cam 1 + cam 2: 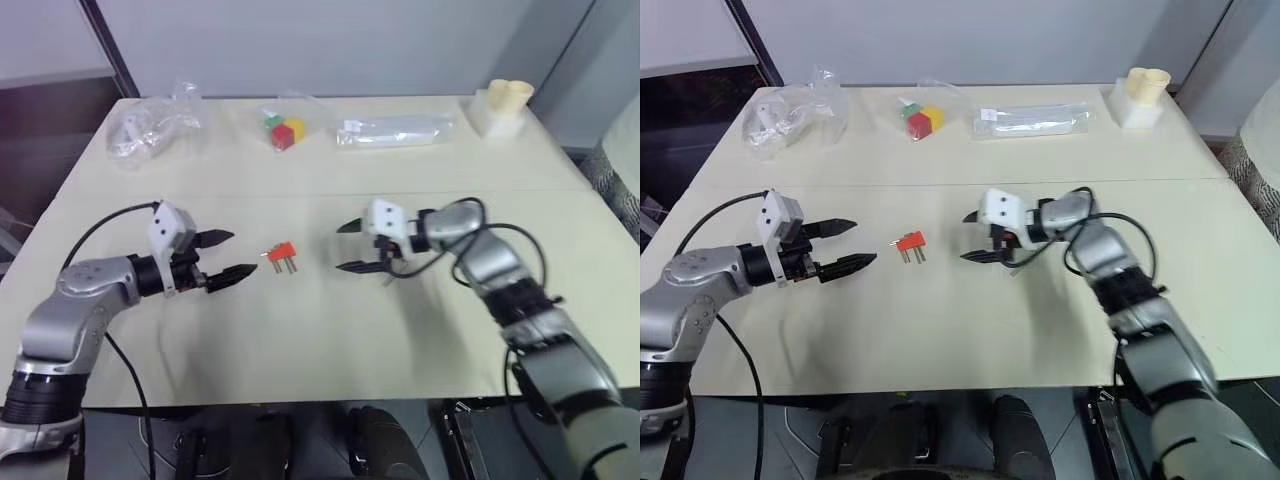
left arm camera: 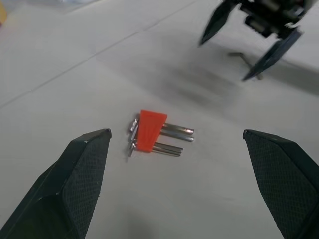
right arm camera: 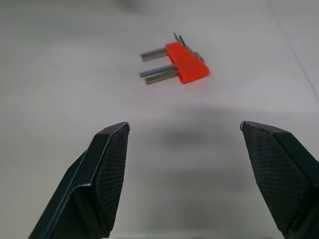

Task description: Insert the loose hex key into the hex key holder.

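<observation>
Hex key holder (image 1: 281, 251) on table (image 1: 330, 330) between two gaping, empty end effectors.

head pair: table (image 1: 330, 330) seen from above, facing forward-down | wrist views: aimed low and close across it from 9 and 3 o'clock | shared: hex key holder (image 2: 149, 130)

a pale table (image 1: 330, 330) carries the hex key holder (image 1: 281, 254), the loose hex key (image 2: 242, 58), plastic bags (image 1: 150, 125), coloured cubes (image 1: 284, 131), and a cream holder (image 1: 503, 107).
</observation>
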Available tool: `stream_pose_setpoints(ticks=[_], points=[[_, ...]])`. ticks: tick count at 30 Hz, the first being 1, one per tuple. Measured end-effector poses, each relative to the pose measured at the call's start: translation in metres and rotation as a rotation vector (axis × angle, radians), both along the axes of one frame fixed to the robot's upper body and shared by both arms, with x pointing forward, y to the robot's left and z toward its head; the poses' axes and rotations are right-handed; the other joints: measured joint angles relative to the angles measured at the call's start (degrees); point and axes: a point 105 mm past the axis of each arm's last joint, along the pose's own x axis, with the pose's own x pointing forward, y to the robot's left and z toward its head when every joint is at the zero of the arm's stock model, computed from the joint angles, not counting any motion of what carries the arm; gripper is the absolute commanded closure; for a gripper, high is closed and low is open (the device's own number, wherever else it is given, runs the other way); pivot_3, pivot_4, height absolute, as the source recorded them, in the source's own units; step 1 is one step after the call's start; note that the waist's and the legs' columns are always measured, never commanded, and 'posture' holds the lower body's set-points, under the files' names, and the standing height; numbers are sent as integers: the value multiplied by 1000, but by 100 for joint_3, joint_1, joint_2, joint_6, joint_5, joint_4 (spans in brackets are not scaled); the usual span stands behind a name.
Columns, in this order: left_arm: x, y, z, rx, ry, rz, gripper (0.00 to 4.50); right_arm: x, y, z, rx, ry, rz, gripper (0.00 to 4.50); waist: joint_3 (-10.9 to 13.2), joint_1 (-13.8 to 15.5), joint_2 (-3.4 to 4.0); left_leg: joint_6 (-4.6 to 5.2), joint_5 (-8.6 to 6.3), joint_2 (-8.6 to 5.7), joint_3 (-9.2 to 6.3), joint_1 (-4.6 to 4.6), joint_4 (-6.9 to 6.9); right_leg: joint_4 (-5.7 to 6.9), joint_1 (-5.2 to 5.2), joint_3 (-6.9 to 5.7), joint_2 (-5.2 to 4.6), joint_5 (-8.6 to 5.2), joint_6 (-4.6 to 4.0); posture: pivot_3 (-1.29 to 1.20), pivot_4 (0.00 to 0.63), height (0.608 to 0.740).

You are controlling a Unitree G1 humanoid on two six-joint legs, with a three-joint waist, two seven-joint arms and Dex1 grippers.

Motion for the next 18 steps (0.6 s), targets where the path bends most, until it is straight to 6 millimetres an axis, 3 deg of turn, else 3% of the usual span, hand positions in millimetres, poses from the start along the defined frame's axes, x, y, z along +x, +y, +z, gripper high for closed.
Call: stream_pose_setpoints(ticks=[4, 8, 18], points=[[-8, -1, -9, 2, 17, 19, 55, 19, 19, -2, -29, -57, -9, 809, 2, 2, 0, -16, 8, 0, -2, 0, -8, 0, -4, 6, -4, 1, -2, 0, 150, 740], [-12, -4, -9, 8, 9, 25, 55, 24, 42, 2, -25, -90, 11, 809, 2, 6, 1, -29, 14, 0, -6, 1, -14, 1, -6, 6, -7, 1, -3, 0, 150, 740], [-15, -3, -9, 16, 5, 50, 55, 22, 49, -18, -106, -107, 28, 809, 2, -9, 2, -50, 27, -2, -5, 5, -58, 2, -24, 6, -8, 4, -8, 0, 150, 740]])
